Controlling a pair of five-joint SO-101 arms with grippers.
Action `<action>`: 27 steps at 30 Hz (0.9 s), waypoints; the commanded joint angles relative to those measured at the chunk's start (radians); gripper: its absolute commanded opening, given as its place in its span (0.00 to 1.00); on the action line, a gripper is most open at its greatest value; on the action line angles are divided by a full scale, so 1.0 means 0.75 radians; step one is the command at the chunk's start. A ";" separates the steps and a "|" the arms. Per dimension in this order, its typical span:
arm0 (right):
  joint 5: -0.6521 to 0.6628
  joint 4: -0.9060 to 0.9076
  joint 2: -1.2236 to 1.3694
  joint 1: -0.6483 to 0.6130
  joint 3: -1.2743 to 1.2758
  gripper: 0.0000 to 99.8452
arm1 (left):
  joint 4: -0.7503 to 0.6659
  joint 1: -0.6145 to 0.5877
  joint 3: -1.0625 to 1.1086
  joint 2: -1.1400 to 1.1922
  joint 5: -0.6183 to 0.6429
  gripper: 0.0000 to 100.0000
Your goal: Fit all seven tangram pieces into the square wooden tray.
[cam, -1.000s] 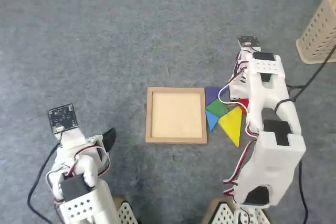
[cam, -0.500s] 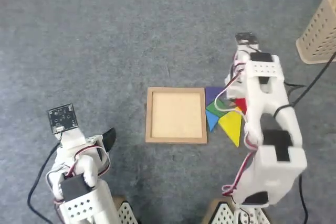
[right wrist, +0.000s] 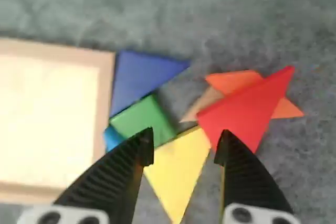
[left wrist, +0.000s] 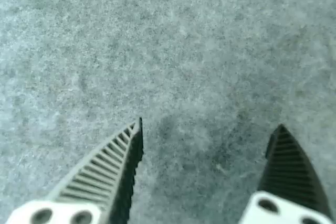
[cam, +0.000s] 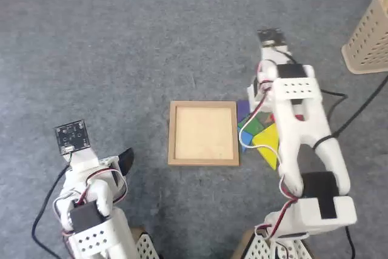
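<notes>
Bright, even light is falling from above across the grey carpeted table [cam: 109, 59]. A faint, soft-edged shadow is lying under the black ribbed left gripper [left wrist: 210, 124].

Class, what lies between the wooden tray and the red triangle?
Right wrist view: a dark blue triangle, green square and yellow triangle lie there.

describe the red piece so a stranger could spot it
Start at the tray; coloured pieces cluster beside one edge. The red triangle is on the cluster's side away from the tray, lying over an orange piece. It is the only red one.
</notes>
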 commanded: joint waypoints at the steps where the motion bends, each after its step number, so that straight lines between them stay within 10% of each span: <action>1: -0.016 -0.101 0.081 0.054 -0.014 0.19 | -0.002 0.002 -0.017 -0.016 -0.002 0.35; 27: -0.059 -0.124 0.228 0.318 -0.127 0.27 | -0.002 0.002 -0.017 -0.016 -0.002 0.35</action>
